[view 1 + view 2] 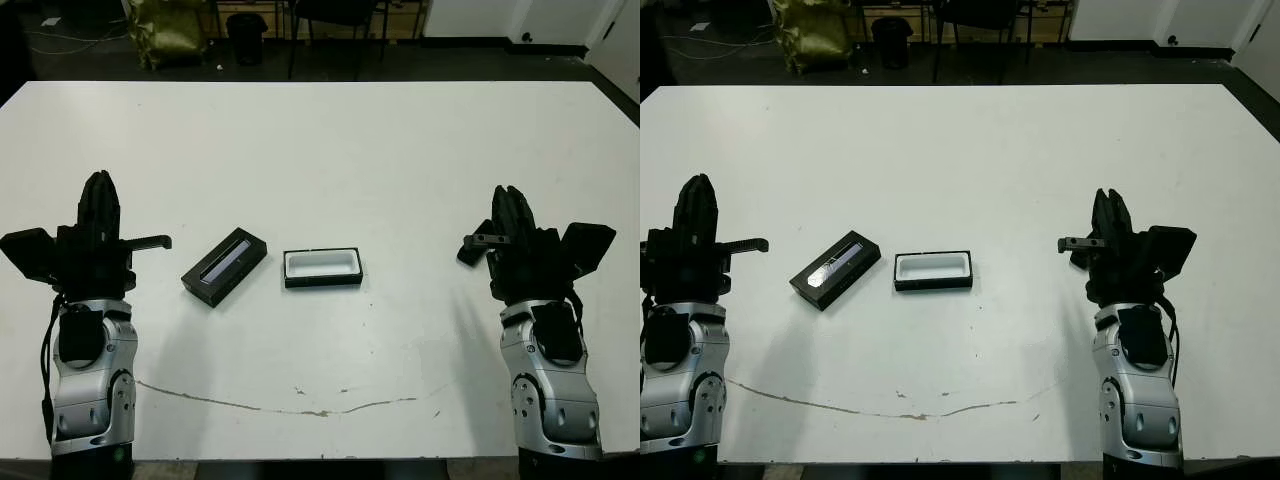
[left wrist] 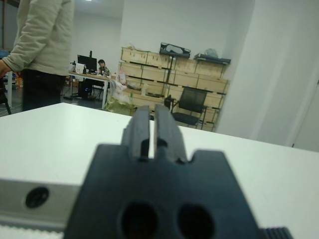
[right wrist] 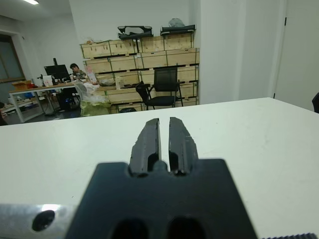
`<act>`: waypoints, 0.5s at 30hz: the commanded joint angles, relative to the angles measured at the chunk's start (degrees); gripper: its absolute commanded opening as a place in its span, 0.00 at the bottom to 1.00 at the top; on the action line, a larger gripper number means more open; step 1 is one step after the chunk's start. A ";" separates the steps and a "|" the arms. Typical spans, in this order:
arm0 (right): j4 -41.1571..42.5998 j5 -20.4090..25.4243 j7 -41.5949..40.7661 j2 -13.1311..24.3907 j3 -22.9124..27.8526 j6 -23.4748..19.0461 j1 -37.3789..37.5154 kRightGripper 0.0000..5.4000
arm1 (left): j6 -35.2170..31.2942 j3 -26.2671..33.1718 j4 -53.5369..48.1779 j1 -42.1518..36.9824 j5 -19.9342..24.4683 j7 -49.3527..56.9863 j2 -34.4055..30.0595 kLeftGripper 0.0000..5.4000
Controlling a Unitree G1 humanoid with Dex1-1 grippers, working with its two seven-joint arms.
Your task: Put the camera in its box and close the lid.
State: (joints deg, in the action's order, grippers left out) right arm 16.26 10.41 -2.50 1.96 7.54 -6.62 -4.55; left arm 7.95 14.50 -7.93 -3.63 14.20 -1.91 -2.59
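Note:
The box (image 1: 322,282), a shallow black tray with a white lining, lies open and empty near the table's middle. Just to its left the lid (image 1: 225,266) lies at an angle, black with a long grey-lavender stripe down its middle. The camera shows as a black thing on the table, partly hidden by my right gripper. My left gripper (image 1: 100,190) points forward, tipped a little up, at the table's left, well clear of the lid, shut on nothing. At the right, my right gripper (image 1: 512,200) points forward too, nearly level, far from the box, its fingers (image 3: 149,139) together with nothing between them.
A thin dark crack line (image 1: 300,410) runs across the table near its front edge. Beyond the far edge stand chairs (image 1: 335,20) and an olive bag (image 1: 165,30). A person (image 2: 40,50) stands past the table in the left wrist view.

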 commanded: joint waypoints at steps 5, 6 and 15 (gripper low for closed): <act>-0.49 -0.08 -0.35 0.37 -0.46 -0.64 1.05 0.00 | -0.75 -0.96 -0.07 1.33 -0.02 0.44 0.94 0.00; -0.26 -0.12 -0.25 0.35 -0.51 -0.87 1.20 0.00 | -0.15 -1.16 0.21 1.47 -0.15 0.04 0.87 0.00; 2.20 -0.17 -1.29 5.60 2.74 -4.80 -1.58 0.00 | 0.13 -1.67 0.12 2.31 -0.56 0.09 0.82 0.00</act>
State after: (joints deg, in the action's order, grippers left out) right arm 18.12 9.41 -3.04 5.13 8.52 -9.34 -4.83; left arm 8.86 12.80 -8.13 -2.23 13.60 -1.99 -1.90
